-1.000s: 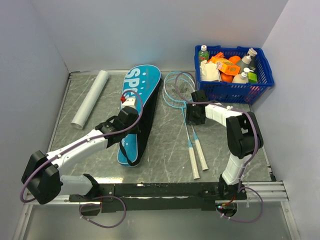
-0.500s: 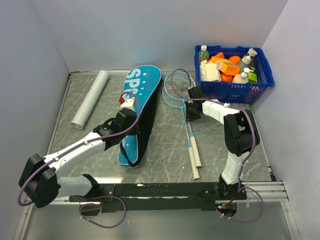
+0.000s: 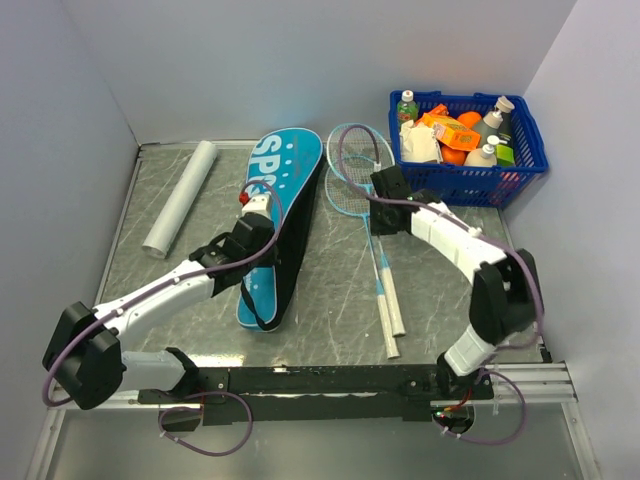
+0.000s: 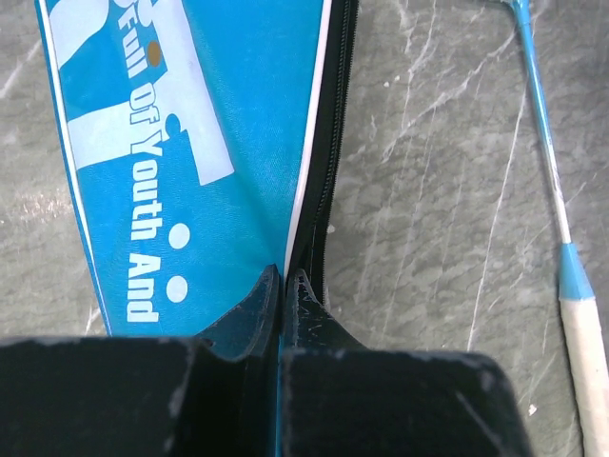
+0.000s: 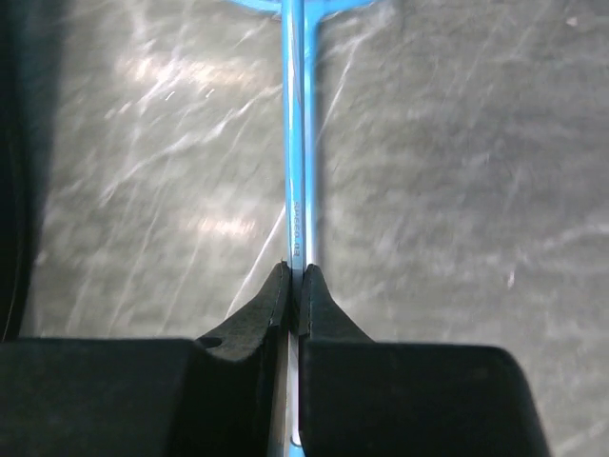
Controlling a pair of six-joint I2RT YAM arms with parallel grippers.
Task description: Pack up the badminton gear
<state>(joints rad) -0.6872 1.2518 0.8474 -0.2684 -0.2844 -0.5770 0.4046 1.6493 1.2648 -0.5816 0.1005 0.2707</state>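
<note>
**Twin white-and-black arms on a black rail**

The left arm (image 3: pixel 160 290) and right arm (image 3: pixel 455 240) look alike: smooth white shells on the long links and chunky black housings at the joints. A thin purple cable (image 3: pixel 43 385) loops along each and coils below the black rail (image 3: pixel 320 380) that carries both bases. There is a small red spot by the left wrist. The left gripper (image 4: pixel 284 276) and right gripper (image 5: pixel 293 269) have matte black fingers, wedge-tipped, scuffed and speckled with pale dust.

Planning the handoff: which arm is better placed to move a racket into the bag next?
Right. The right gripper is shut on a light-blue racket shaft. The left gripper is shut on the teal racket bag at its zipper edge, so it seems busy there.
</note>
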